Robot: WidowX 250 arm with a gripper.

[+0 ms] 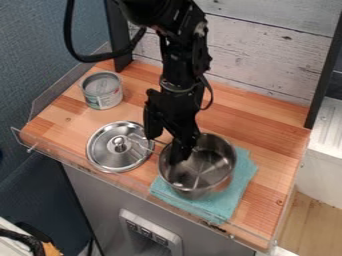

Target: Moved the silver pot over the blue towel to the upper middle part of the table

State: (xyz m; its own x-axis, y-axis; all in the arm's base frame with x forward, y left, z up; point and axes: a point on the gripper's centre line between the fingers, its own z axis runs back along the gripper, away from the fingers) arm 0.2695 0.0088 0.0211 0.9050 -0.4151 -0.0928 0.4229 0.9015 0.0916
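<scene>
Just below centre, the gripper hung into the silver pot, its hold impossible to tell. Low in the frame, the pot sat on the blue towel, its move to the table's upper middle undone.

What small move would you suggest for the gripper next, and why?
I would probably secure the pot by its rim and raise it slightly, straight up. The gripper is down at the rim on the side facing the lid, and the pot rests on the blue towel, so sliding it might drag the cloth along.
</scene>
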